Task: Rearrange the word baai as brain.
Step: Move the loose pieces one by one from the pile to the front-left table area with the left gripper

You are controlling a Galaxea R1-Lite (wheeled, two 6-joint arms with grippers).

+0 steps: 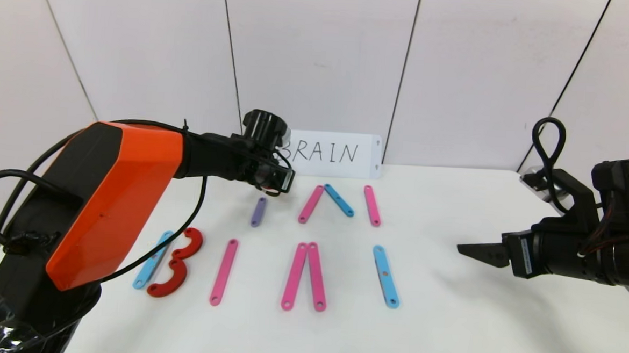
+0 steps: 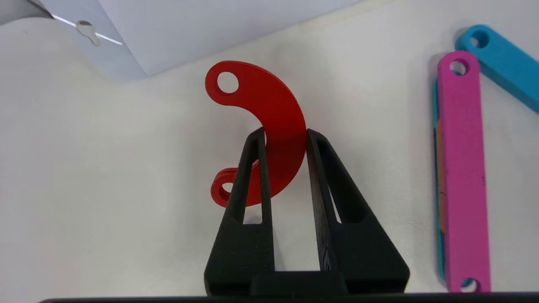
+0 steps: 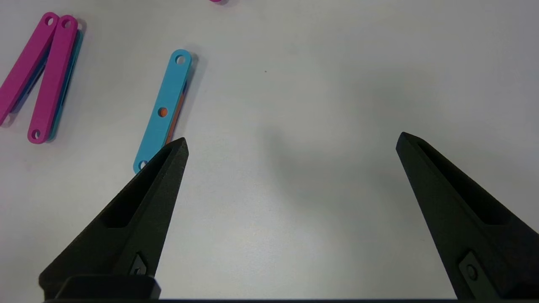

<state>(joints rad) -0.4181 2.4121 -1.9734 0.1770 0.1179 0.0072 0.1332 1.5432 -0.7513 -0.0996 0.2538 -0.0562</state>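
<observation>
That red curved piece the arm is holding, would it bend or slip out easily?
Probably stiff: the red curved piece keeps its flat arc though the left gripper pinches only its middle. It looks thin and likely light, as it juts past the fingertips without sagging. Its surface seems smooth, so it might pivot or slip in so narrow a grip. The right gripper hangs open, off to the side.

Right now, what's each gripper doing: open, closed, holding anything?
Left gripper: closed on a red curved piece, near the white card.
Right gripper: open, empty, above the table.
</observation>
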